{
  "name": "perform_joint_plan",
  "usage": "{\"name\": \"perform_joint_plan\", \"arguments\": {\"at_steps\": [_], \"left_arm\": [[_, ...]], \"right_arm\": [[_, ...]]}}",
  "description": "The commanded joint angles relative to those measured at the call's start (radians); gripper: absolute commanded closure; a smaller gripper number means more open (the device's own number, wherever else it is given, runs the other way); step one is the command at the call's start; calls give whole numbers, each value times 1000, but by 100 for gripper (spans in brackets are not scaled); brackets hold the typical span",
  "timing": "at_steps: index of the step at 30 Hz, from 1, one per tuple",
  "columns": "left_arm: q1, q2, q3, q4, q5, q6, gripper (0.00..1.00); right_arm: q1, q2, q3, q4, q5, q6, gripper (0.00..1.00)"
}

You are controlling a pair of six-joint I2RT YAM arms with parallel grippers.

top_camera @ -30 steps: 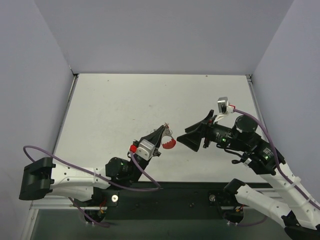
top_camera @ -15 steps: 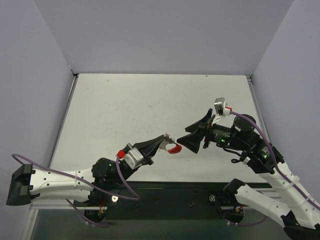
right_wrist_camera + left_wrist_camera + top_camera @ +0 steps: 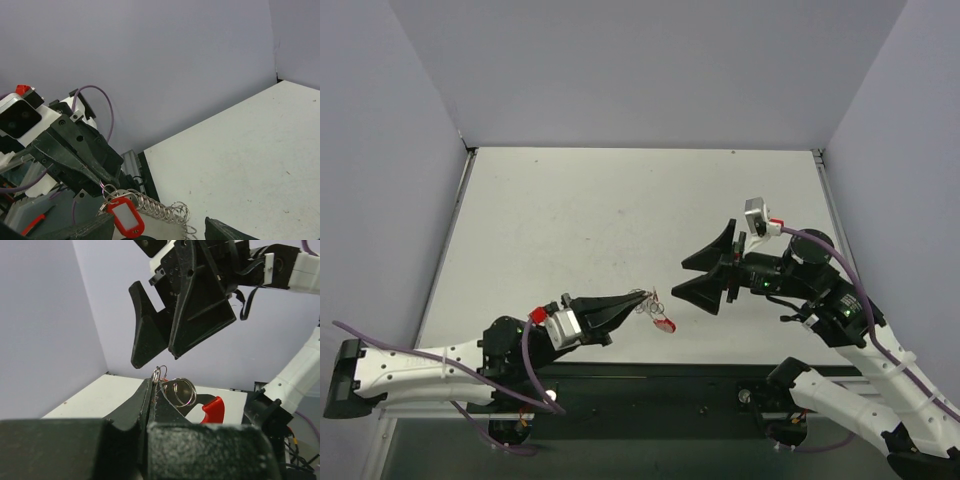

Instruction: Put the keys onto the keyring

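The left pincer [image 3: 632,299] is seen clamped, fingers together, on a bunch of wire rings [image 3: 650,298], held up off the counter [image 3: 570,220] in the lower middle of the overhead frame. One red tag [image 3: 125,216] with a pale centre is hung from that bunch just below the pinch point. In the overhead frame it shows as a small red spot down and right of the rings. The tag is properly threaded onto a ring, not only caught on it. The right pincer [image 3: 680,279] is held with its fingers wide apart and nothing between them, near the rings but apart from them. From it, the rings and tag lie to the left and slightly lower in the overhead frame, roughly in line with its open gap. The long axis of the bunch is judged to run from the left fingertips toward the right pincer, as a coil strung out along the bottom of the right wrist frame. The right arm is the free one and is judged best placed for the next grasp. Counted: two pincers, one red tag, and one bunch of rings whose loops are too fine and overlapped to be numbered.
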Motion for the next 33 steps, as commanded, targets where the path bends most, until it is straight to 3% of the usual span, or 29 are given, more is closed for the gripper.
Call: {"name": "perform_joint_plan", "arguments": {"at_steps": [1, 10, 22, 29, 33], "left_arm": [[1, -50, 15, -15, 99, -51, 100], [2, -104, 26, -61, 204, -80, 100], [2, -136, 46, -100, 296, -125, 100], [2, -138, 41, -104, 267, -131, 100], [2, -119, 47, -110, 242, -126, 100]], "right_arm": [[-7, -6, -7, 96, -91, -10, 30], [-4, 26, -11, 145, -223, 3, 30], [45, 25, -16, 194, -313, -14, 19], [111, 7, 16, 89, -179, -79, 23], [156, 3, 38, 18, -67, -117, 31]]}}
